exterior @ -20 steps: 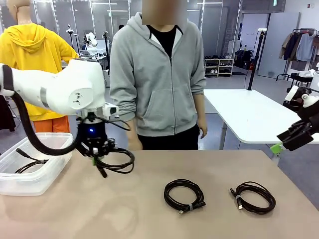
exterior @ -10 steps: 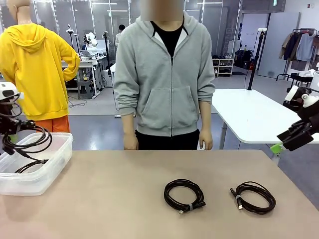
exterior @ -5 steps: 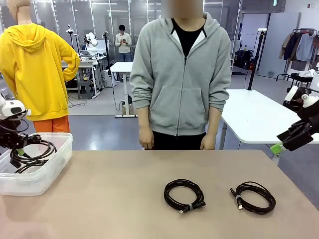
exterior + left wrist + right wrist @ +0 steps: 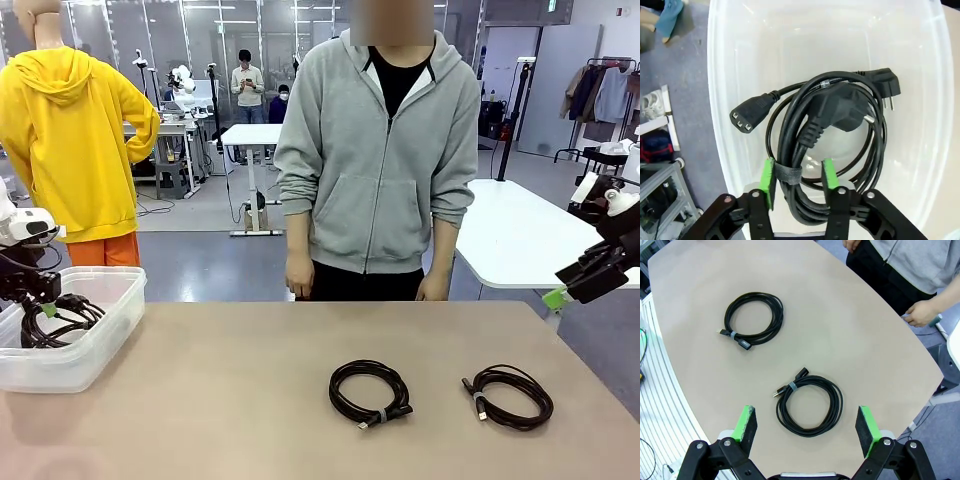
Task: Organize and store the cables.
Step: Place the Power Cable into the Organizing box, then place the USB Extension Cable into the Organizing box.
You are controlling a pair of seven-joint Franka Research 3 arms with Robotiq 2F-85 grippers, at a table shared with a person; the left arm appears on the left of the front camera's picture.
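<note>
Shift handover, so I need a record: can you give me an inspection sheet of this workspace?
Surface: beige tabletop, holding bin and coils.
Job's things: middle black cable coil and right black cable coil lie apart; black power-cord bundle sits inside clear plastic bin at left edge.
Clutter: nothing seen.
Grippers: left pincer in the bin, pads clasping the bundle; right pincer open, empty, raised at the right.
Cables: both table coils bound by a small tie.
Surroundings: person in grey hoodie at far edge; white table behind.
</note>
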